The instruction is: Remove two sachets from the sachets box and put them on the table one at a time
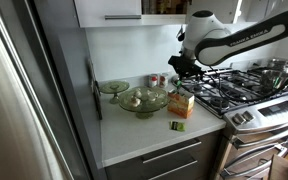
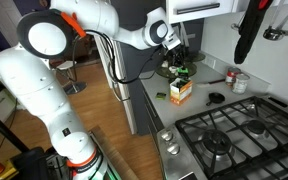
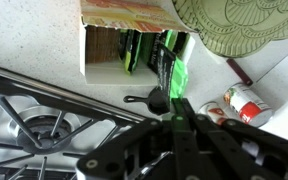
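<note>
The yellow-orange sachets box [image 1: 181,103] stands on the white table [image 1: 134,135] next to the stove and also shows in an exterior view [image 2: 180,91]. In the wrist view the box [image 3: 109,12] is open, with dark green sachets [image 3: 132,50] standing inside. My gripper [image 3: 176,105] is shut on one green sachet [image 3: 170,62], held just above the box. In both exterior views the gripper [image 1: 187,72] [image 2: 180,60] hovers over the box. Another sachet [image 1: 177,126] lies flat on the table in front of the box and also shows in an exterior view [image 2: 160,95].
Two green glass cake stands [image 1: 144,99] [image 1: 114,87] stand behind the box. The steel gas stove [image 1: 249,95] is right beside it. A small black pan [image 3: 149,100] and two cans [image 3: 246,103] lie on the table near the wall.
</note>
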`<control>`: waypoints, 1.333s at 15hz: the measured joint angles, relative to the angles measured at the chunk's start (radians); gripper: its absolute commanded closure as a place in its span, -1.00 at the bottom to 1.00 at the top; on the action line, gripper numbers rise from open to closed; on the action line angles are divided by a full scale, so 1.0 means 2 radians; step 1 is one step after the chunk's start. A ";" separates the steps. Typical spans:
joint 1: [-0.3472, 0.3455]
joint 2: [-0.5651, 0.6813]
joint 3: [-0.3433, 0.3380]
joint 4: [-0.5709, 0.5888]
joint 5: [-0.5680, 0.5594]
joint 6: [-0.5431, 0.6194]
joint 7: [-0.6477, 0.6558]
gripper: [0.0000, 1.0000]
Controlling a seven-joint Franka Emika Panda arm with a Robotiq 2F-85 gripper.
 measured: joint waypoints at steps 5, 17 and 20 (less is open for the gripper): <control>0.000 -0.074 0.019 -0.063 0.011 0.027 -0.029 1.00; 0.054 -0.090 0.034 -0.192 0.295 0.146 -0.397 1.00; 0.053 -0.065 0.033 -0.198 0.336 0.147 -0.455 1.00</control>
